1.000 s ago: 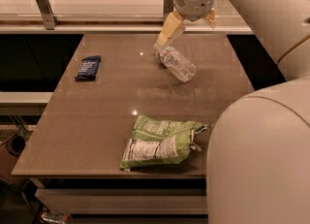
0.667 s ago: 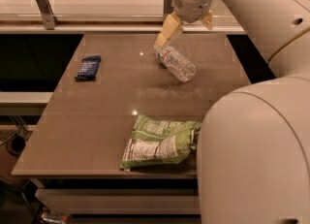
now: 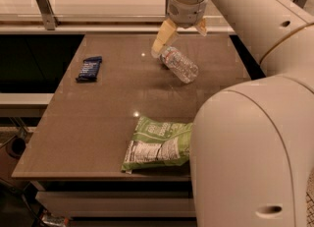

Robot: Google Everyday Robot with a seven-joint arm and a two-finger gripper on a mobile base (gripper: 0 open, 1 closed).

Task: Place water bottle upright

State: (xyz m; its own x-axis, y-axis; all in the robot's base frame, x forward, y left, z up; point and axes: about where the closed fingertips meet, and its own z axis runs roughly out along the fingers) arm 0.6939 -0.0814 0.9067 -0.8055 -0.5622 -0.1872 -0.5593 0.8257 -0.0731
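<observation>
The water bottle (image 3: pixel 180 64) is a small clear ribbed bottle lying on its side on the brown table (image 3: pixel 108 108), toward the back right. Its neck end points back and left. My gripper (image 3: pixel 182 31) hangs just above and behind the bottle, open. Its left yellowish finger (image 3: pixel 163 37) reaches down beside the bottle's neck end, and the right finger (image 3: pixel 201 26) sits higher to the right. The bottle is not held.
A green snack bag (image 3: pixel 157 145) lies near the table's front edge. A dark blue wrapped bar (image 3: pixel 89 68) lies at the left. My arm's large white links (image 3: pixel 250 147) fill the right foreground. A pale counter with a rail (image 3: pixel 98 17) runs behind the table.
The gripper has dropped slightly toward the bottle's neck end. The bottle has not moved. The arm's near link has shifted a little in the foreground.
</observation>
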